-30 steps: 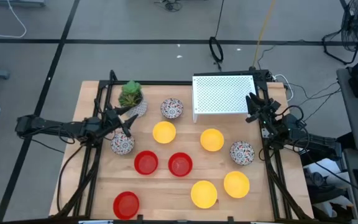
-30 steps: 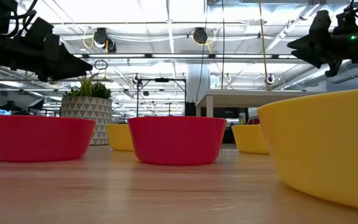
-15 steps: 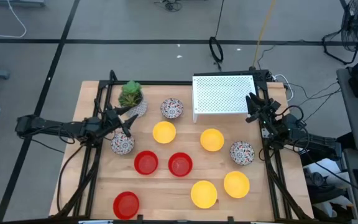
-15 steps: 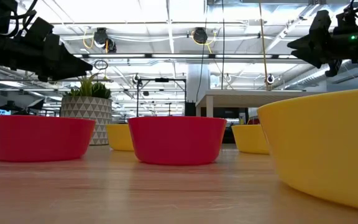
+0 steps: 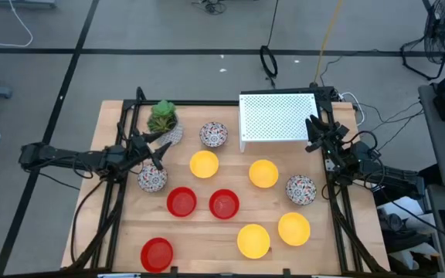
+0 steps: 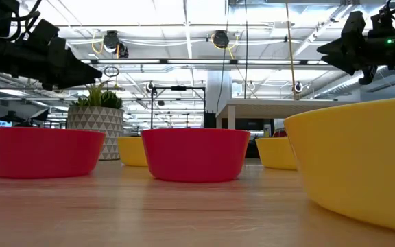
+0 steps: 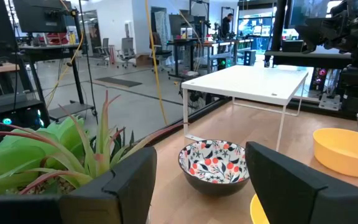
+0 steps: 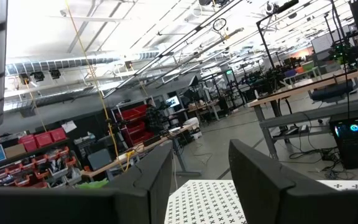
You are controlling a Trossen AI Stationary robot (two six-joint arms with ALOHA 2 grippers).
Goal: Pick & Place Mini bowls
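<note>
Low view: big yellow bowl cut off at right edge; left red bowl clipped at left edge; yellow bowl half hidden behind middle red bowl. Left wrist view: yellow bowl cut by right edge, plant blurred, its pot hidden by fingers.

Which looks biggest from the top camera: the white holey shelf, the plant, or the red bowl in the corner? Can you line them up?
1. White perforated shelf: clearly the largest.
2. Plant with its pot and the red bowl: these two look about alike from above, so I won't rank them.
</note>
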